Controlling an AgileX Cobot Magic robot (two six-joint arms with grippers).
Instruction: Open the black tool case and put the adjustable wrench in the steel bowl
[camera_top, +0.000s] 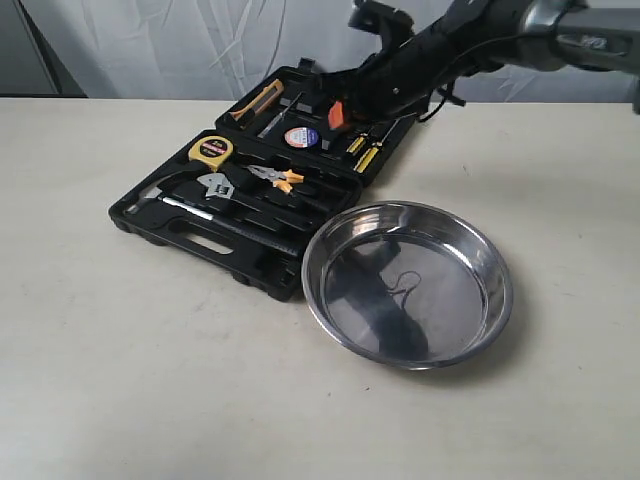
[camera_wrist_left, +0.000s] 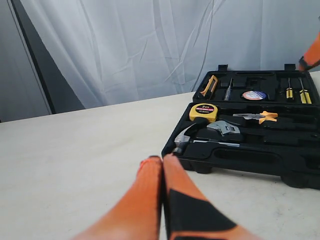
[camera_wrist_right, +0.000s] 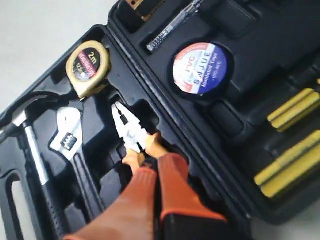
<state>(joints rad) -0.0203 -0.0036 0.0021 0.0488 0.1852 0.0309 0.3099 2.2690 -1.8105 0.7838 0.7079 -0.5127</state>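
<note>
The adjustable wrench (camera_top: 218, 188) lies in its moulded slot in the lower half of the black tool case (camera_top: 160, 222). The case stands open and flat on the table (camera_top: 120, 350). The wrench's silver head points toward the yellow tape measure (camera_top: 211, 150), and its upper face is exposed.

On one side of the wrench lies the hammer (camera_wrist_right: 25, 125), its handle running roughly alongside the wrench's black handle. On the other side lie the orange-handled pliers (camera_wrist_right: 131, 135).

The right gripper (camera_wrist_right: 154, 170) hangs over the open case, not over the wrench. Its orange fingers are pressed together with nothing between them. They do not touch the pliers.

The lid half holds a roll of PVC tape (camera_wrist_right: 200, 68), the yellow-handled screwdrivers (camera_wrist_right: 295, 107) and a utility knife (camera_wrist_left: 209, 86).

The steel bowl (camera_top: 460, 260) sits upright just beside the case's near right corner. Whether rim and case touch cannot be told.

The left gripper (camera_wrist_left: 162, 159) is well away from the case, high over bare table on the hammer side. Its fingers are together and hold nothing.
</note>
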